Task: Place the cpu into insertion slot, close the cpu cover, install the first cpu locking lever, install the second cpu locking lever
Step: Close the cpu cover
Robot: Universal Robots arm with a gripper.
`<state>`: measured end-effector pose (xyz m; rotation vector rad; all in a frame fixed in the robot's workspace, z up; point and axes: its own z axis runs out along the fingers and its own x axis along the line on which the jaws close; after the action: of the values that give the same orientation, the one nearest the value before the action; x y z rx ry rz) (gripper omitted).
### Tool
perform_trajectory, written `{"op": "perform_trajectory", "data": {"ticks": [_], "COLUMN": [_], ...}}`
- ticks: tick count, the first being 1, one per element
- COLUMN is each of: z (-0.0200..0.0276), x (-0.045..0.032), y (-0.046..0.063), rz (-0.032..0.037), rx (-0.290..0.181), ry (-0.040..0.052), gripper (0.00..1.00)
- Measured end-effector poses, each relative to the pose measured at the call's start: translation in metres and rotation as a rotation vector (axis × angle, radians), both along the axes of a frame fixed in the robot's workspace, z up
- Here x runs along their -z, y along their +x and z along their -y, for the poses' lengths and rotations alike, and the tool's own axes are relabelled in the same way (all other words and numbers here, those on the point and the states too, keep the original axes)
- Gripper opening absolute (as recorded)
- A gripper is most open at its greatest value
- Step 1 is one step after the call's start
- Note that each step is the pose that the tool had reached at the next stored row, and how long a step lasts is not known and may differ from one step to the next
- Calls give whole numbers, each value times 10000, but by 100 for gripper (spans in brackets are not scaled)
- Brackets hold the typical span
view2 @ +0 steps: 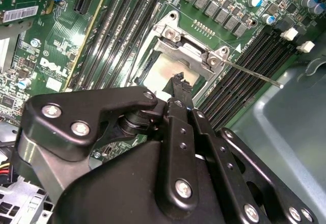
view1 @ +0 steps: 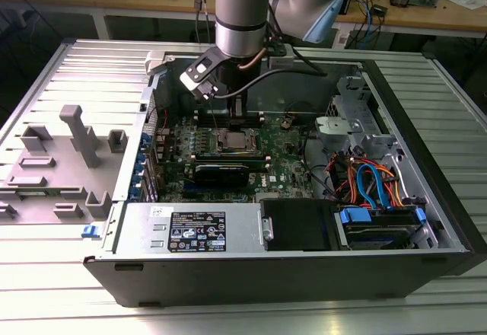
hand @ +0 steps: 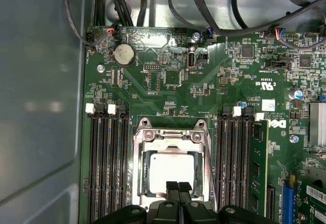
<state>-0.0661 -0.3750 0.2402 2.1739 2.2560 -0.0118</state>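
Note:
The cpu [hand: 171, 169] lies flat in the insertion slot [hand: 144, 126], its silvery top showing through the window of the cpu cover [hand: 171, 137], which lies down over it. My gripper [hand: 178, 187] hovers just above the near edge of the socket, fingers shut together with nothing between them. In the second wrist view the gripper [view2: 178, 79] points at the cpu [view2: 162, 74], and a thin locking lever [view2: 254, 75] sticks out from the socket's corner over the memory slots. In the exterior view the arm [view1: 240, 15] stands over the cpu [view1: 234, 141] inside the open case.
Long black memory slots [hand: 107, 168] flank the socket, with one memory stick [hand: 259, 168] fitted. A coin battery [hand: 124, 55] and cables [hand: 214, 15] lie beyond. The case wall [hand: 41, 107] is close. Drive cables [view1: 373, 186], power supply [view1: 194, 228] and a grey fixture [view1: 76, 145] are nearby.

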Motion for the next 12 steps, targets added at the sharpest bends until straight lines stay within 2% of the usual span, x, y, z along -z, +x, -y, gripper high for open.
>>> {"op": "perform_trajectory", "data": {"ticks": [5, 8, 12], "z": [2, 2, 3], "x": [49, 69, 89], "y": [-39, -43, -48], "rz": [0, 2, 1], "rx": [-202, -233, -235], "ry": [24, 116, 136], "gripper": [11, 11, 11]}}
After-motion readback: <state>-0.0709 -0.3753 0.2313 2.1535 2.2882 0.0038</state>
